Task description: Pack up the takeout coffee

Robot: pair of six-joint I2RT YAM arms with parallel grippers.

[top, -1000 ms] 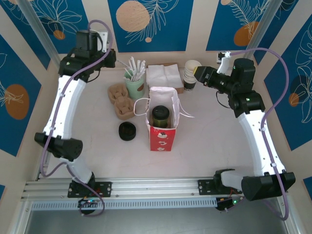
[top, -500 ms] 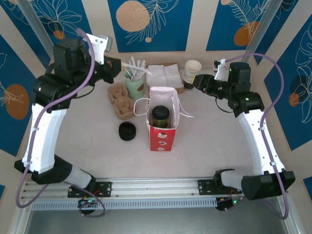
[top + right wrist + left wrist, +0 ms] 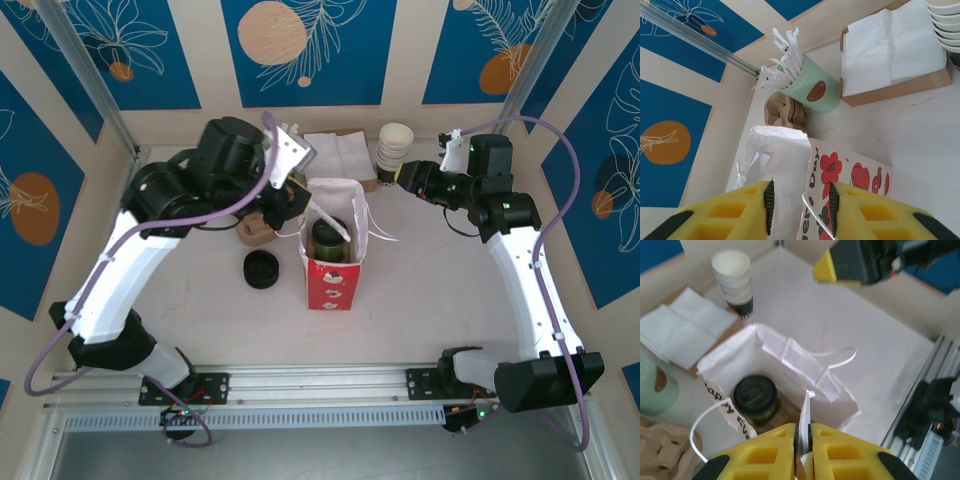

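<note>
The 2 arms, left arm and right arm, share white rounded link shells and black joint housings. A lilac cable loops along each. The left gripper and right gripper have yellow fingers with rectangular recesses; the right's carry black ribbed pads.

Sides of takeout coffee behind bag

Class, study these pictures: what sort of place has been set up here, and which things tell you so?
It looks like a staged café takeout counter: a stack of paper cups, a pile of napkins, and a red paper bag with a lidded takeout coffee standing inside it.
</note>
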